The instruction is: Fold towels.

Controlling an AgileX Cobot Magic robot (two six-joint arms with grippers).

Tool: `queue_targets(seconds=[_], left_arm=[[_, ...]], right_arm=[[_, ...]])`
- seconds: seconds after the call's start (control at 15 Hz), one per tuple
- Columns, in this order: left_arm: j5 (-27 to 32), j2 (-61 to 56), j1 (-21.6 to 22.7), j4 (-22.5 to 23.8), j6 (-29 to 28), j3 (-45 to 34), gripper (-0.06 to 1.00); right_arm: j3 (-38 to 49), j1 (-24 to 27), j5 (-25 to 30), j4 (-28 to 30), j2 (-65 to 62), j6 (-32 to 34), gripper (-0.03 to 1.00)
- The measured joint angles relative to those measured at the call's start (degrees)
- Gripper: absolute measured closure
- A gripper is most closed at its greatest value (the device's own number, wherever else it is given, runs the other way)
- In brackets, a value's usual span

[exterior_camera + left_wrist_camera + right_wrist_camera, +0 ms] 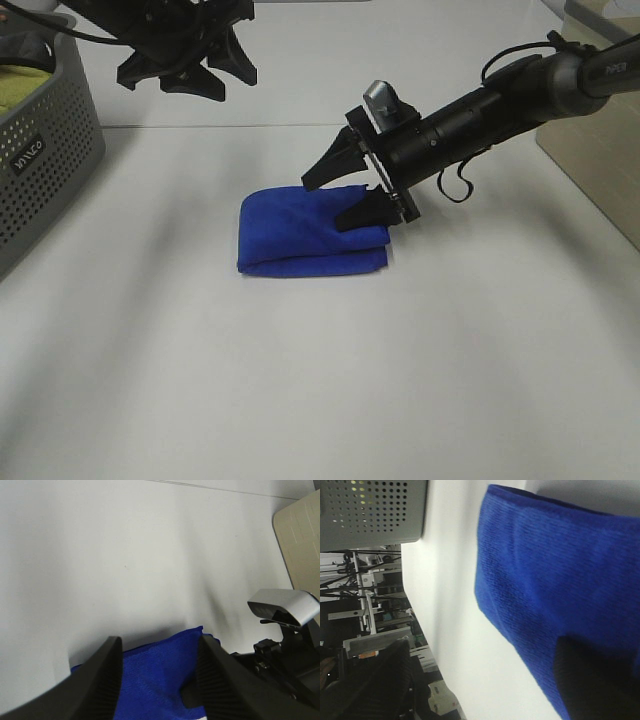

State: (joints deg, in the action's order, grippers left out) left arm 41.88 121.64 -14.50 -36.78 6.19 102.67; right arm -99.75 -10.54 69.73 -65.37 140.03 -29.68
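The right gripper (352,195) sits at the right end of the towel (300,235), its jaws spread apart: one finger hangs above the towel's back edge and the other rests on or just over the top layer near the front corner. It clamps nothing that I can see, though whether the lower fingertip (592,680) presses the cloth or only hovers on it is hard to tell from the wrist view. The towel lies on the table (320,400), already doubled into a compact blue packet with a rounded fold at its left end and loose layered edges at the right, under the gripper.

The left gripper (190,65) hangs well behind and to the left of the towel, high off the table, jaws parted and empty.

A grey basket (45,150) stands far left of the towel, with yellow-green cloth (20,85) inside.

The folding looks near its end: this seems the stage of pressing or releasing the last fold. The next move probably calls for lifting the right gripper straight off without dragging the top layer, since the stacked edges could slide open.
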Motion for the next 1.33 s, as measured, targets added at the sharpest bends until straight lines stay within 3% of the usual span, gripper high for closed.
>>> queue_targets(seconds=[0.53, 0.87, 1.2, 1.33], left_arm=[[1.66, -0.34, 0.0, 1.49, 0.0, 0.0, 0.49], [7.79, -8.31, 0.0, 14.15, -1.26, 0.0, 0.49], [22.17, -18.05, 0.0, 25.84, -7.96, 0.0, 0.49], [26.64, -22.4, 0.0, 30.88, -10.89, -0.17, 0.49]], right_arm=[[0.0, 5.56, 0.11, 6.25, -0.63, 0.06, 0.2], [0.0, 6.19, -0.29, 21.43, -14.73, 7.51, 0.2], [0.11, 6.19, -0.23, 38.9, -30.6, 17.3, 0.2], [2.29, 6.19, -0.4, 42.91, -38.16, 18.62, 0.2]])
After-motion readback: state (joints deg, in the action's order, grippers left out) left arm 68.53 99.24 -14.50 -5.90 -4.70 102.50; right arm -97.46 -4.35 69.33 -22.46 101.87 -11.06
